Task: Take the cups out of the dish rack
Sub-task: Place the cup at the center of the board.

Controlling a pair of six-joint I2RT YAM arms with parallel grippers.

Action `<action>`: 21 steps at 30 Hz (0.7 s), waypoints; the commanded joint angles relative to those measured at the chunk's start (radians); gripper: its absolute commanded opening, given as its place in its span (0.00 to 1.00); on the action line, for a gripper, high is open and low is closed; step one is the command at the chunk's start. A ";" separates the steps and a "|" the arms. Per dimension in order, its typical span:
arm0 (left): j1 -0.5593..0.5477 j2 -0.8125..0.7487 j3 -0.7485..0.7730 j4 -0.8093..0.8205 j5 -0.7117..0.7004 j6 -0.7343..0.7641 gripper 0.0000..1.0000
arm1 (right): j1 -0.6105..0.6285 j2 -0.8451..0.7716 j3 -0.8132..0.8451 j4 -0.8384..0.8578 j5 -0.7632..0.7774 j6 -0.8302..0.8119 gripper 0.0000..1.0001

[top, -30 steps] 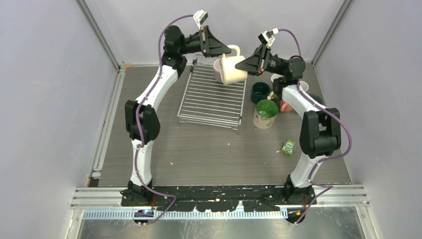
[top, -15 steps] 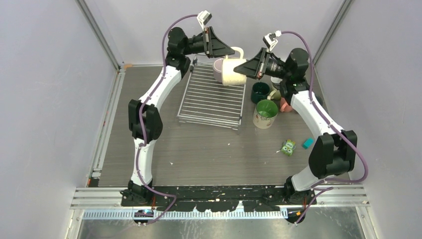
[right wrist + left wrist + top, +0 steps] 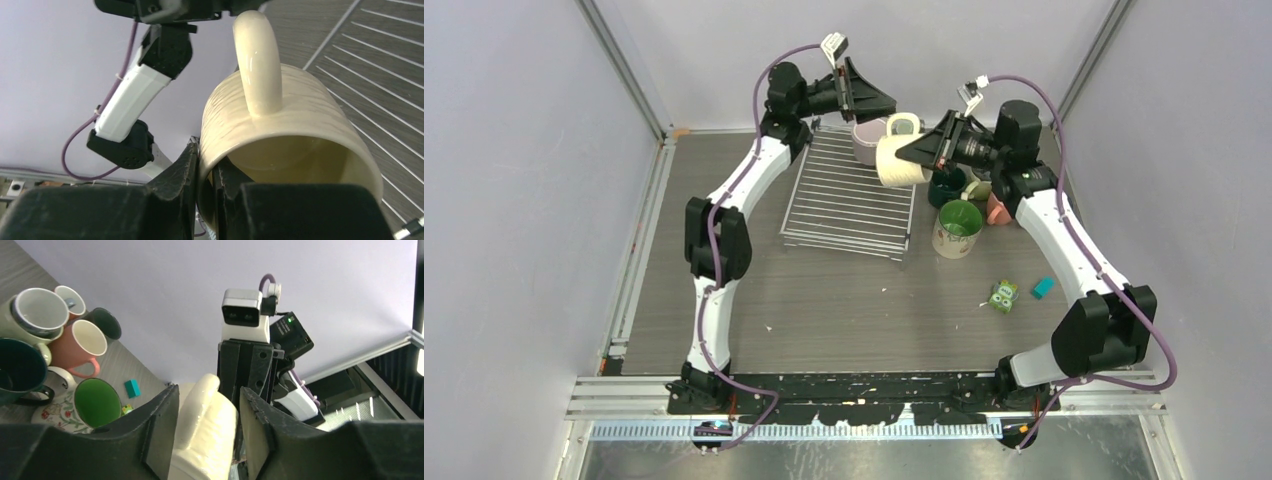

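A cream mug [image 3: 898, 163] hangs tilted over the right edge of the silver wire dish rack [image 3: 849, 200]. My right gripper [image 3: 921, 152] is shut on its rim, one finger inside and one outside, as the right wrist view [image 3: 206, 155] shows on the mug [image 3: 290, 115]. My left gripper [image 3: 886, 104] is open above the mug's handle [image 3: 205, 425], which lies between its spread jaws [image 3: 207, 390] with a gap on one side. A mauve mug [image 3: 865, 140] stands on the rack's far end.
Several mugs stand on the table right of the rack: dark teal [image 3: 946, 185], floral with green inside [image 3: 957, 228], salmon pink [image 3: 997, 210]. A green toy [image 3: 1002, 295] and a teal block [image 3: 1043, 287] lie nearer. Rack bars [image 3: 390, 60] show below the mug.
The right gripper has carried the cream mug right and down, towards the rack's right edge. The left gripper, earlier at the handle, stays high with its jaws apart.
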 commanded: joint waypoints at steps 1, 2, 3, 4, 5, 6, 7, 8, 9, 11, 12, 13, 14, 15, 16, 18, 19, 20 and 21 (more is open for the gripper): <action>0.009 -0.018 -0.010 -0.063 -0.062 0.027 0.52 | 0.005 -0.055 0.099 -0.116 0.104 -0.077 0.01; 0.009 -0.018 -0.017 -0.075 -0.068 0.034 0.56 | 0.005 -0.054 0.108 -0.146 0.120 -0.086 0.01; 0.009 -0.021 -0.024 -0.096 -0.076 0.045 0.59 | 0.005 -0.053 0.115 -0.175 0.138 -0.095 0.01; 0.009 -0.025 -0.030 -0.132 -0.085 0.066 0.62 | 0.005 -0.053 0.122 -0.206 0.158 -0.104 0.01; 0.009 -0.032 -0.035 -0.177 -0.099 0.098 0.66 | 0.005 -0.054 0.128 -0.235 0.176 -0.114 0.01; 0.009 -0.040 -0.039 -0.223 -0.112 0.131 0.68 | 0.006 -0.058 0.131 -0.254 0.191 -0.121 0.01; 0.009 -0.050 -0.043 -0.265 -0.125 0.168 0.71 | 0.006 -0.063 0.135 -0.278 0.210 -0.128 0.01; 0.009 -0.060 -0.045 -0.312 -0.139 0.204 0.74 | 0.005 -0.068 0.138 -0.304 0.232 -0.140 0.01; 0.009 -0.068 -0.045 -0.353 -0.156 0.238 0.76 | 0.006 -0.072 0.144 -0.335 0.252 -0.151 0.01; 0.010 -0.085 -0.041 -0.427 -0.176 0.296 0.79 | 0.005 -0.075 0.157 -0.386 0.287 -0.165 0.01; 0.010 -0.092 -0.038 -0.463 -0.187 0.336 0.81 | 0.005 -0.076 0.164 -0.414 0.301 -0.173 0.01; 0.011 -0.101 -0.036 -0.509 -0.200 0.367 0.82 | 0.006 -0.078 0.167 -0.440 0.324 -0.178 0.01; 0.012 -0.112 -0.038 -0.558 -0.212 0.396 0.85 | 0.005 -0.081 0.171 -0.466 0.343 -0.183 0.01; 0.013 -0.123 -0.040 -0.591 -0.225 0.424 0.90 | 0.006 -0.084 0.176 -0.495 0.358 -0.189 0.01; 0.013 -0.140 -0.044 -0.623 -0.241 0.449 0.94 | 0.006 -0.091 0.179 -0.520 0.381 -0.195 0.01; 0.015 -0.168 -0.059 -0.681 -0.276 0.497 0.98 | 0.006 -0.104 0.196 -0.601 0.435 -0.214 0.01; 0.015 -0.183 -0.068 -0.708 -0.296 0.517 0.98 | 0.005 -0.113 0.203 -0.636 0.467 -0.222 0.01; 0.013 -0.199 -0.081 -0.729 -0.315 0.536 0.99 | 0.004 -0.121 0.216 -0.678 0.501 -0.233 0.01; 0.014 -0.217 -0.097 -0.747 -0.332 0.551 1.00 | 0.005 -0.127 0.227 -0.714 0.532 -0.241 0.01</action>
